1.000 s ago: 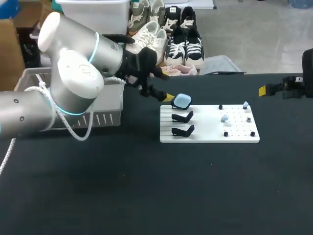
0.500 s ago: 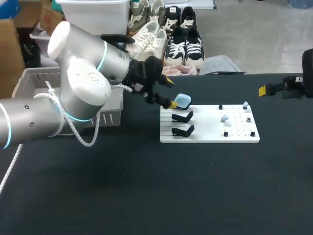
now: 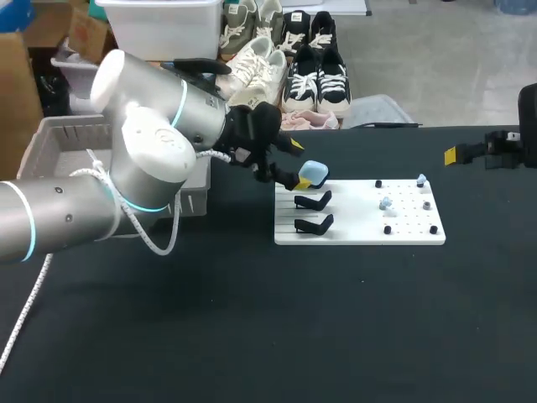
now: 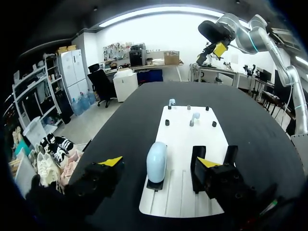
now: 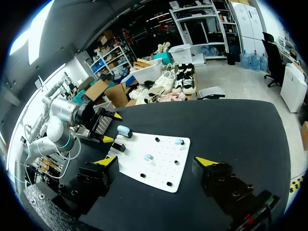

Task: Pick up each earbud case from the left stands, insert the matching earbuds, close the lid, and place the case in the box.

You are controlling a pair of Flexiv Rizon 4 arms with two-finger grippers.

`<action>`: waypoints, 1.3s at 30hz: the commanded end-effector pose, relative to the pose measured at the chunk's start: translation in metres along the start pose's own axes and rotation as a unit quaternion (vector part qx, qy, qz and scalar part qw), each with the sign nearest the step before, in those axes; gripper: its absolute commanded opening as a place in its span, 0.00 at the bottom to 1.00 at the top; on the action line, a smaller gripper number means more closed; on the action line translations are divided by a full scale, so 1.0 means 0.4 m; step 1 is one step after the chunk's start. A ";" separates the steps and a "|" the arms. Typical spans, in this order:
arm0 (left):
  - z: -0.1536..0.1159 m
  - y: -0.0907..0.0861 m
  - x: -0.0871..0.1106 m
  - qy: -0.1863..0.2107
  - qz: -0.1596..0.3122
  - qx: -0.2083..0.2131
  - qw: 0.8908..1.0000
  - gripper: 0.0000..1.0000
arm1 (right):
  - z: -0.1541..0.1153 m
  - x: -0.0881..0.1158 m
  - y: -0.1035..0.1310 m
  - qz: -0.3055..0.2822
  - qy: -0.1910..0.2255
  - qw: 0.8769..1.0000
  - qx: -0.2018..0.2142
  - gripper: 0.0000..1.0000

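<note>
Black matte table top (image 3: 252, 319), both arms over it. Left gripper (image 3: 299, 164) jaws are spread wide and straddle the pale blue rounded earbud case (image 4: 156, 162): one yellow tip on each side, gaps visible on both sides in the left wrist view, no contact, so nothing is gripped. Case stands upright on the farthest black stand (image 4: 154, 184) at the far-left corner of the flat white peg board (image 3: 361, 227). Two more black stands (image 3: 313, 201) sit nearer along the board's left edge, both empty. Right half of the board carries one small pale blue earbud (image 3: 386, 203) on a peg, one more at the far-right corner, plus a few short black pegs (image 3: 388, 229) around them. Grey slatted plastic box (image 3: 50, 138) sits at the table's far left, mostly hidden behind the left arm. Right gripper (image 5: 157, 161) is at the table's far-right edge, well apart from the board, jaws spread with nothing between them.
</note>
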State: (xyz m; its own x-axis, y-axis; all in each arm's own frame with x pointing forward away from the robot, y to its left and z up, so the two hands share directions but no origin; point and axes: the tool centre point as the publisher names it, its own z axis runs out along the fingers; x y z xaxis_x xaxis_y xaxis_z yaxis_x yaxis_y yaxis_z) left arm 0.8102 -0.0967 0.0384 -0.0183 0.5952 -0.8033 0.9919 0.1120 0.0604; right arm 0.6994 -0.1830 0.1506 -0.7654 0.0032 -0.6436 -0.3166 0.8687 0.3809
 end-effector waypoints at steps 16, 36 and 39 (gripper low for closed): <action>0.035 0.012 0.025 0.009 -0.008 0.012 1.000 1.00 | 0.000 0.000 -0.005 -0.001 0.001 1.000 -0.004 1.00; 0.048 0.023 0.030 0.007 -0.012 0.019 1.000 0.91 | 0.000 0.000 -0.005 -0.001 0.001 1.000 -0.004 1.00; 0.050 0.023 0.030 0.008 -0.012 0.020 1.000 0.88 | 0.000 0.000 -0.005 -0.001 0.001 1.000 -0.004 1.00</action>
State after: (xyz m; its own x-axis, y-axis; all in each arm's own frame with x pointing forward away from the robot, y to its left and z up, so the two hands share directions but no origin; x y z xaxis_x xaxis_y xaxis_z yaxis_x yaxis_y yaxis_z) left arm 0.8170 -0.1024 0.0185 -0.0443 0.6027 -0.7968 0.9945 0.1021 0.0219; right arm 0.6994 -0.1830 0.1506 -0.7654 0.0032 -0.6435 -0.3166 0.8687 0.3809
